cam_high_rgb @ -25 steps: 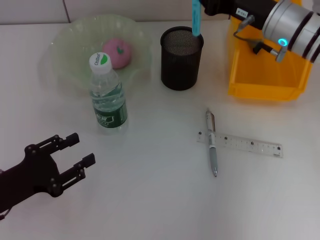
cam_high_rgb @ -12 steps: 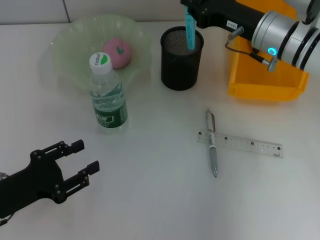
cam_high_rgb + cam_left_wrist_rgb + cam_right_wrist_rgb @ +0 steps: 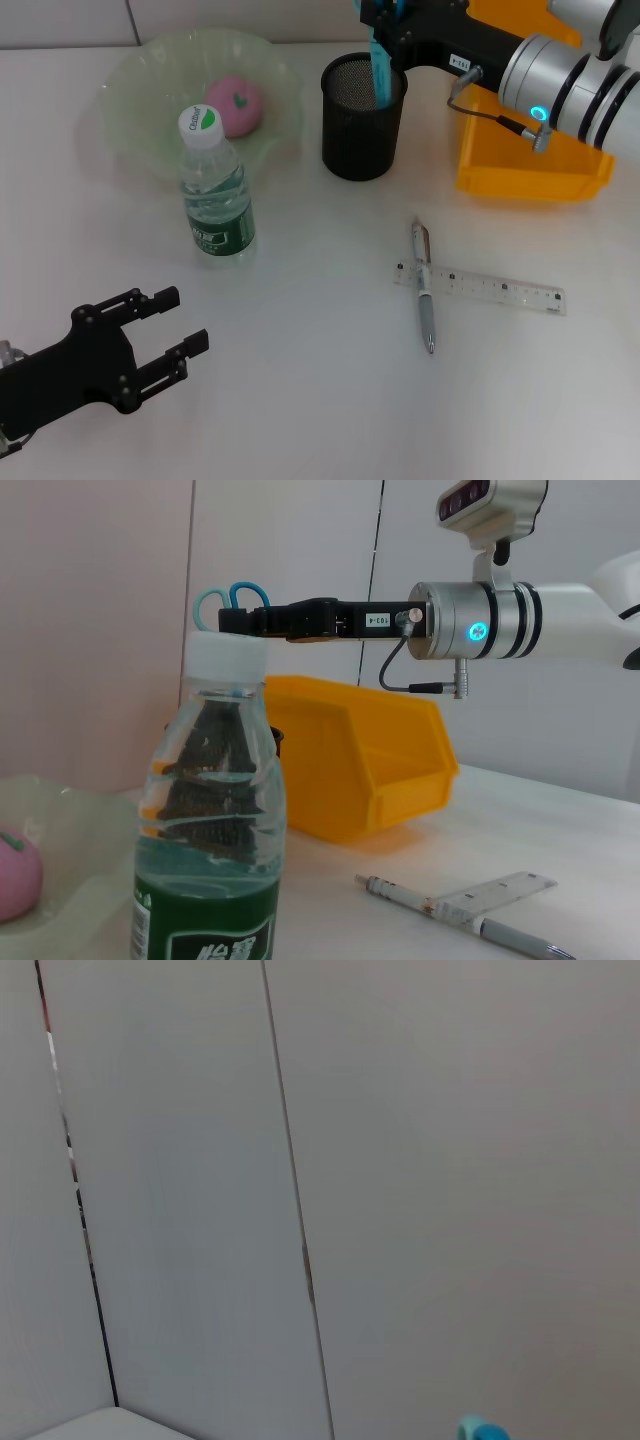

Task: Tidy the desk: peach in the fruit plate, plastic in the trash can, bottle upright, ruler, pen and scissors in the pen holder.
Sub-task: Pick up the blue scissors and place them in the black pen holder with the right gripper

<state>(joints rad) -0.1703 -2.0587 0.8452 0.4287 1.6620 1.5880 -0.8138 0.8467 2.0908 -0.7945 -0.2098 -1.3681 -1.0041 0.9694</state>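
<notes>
R gripper (image 3: pixel 384 22) is gripping the teal-handled scissors (image 3: pixel 381 68) over the mesh pen holder (image 3: pixel 363 117) — long axis vertical, blades pointing down into the cup, handles up. Judging: insertion step; next calls for lowering, then releasing. L gripper (image 3: pixel 172 332) is idling near-left, jaws wide — holding nothing.

The scissors (image 3: pixel 381 62) are carried leftward by the right gripper (image 3: pixel 385 30) and lowered over the pen holder (image 3: pixel 362 116); the left gripper (image 3: pixel 175 322) is moved slightly right and toward the near edge.
</notes>
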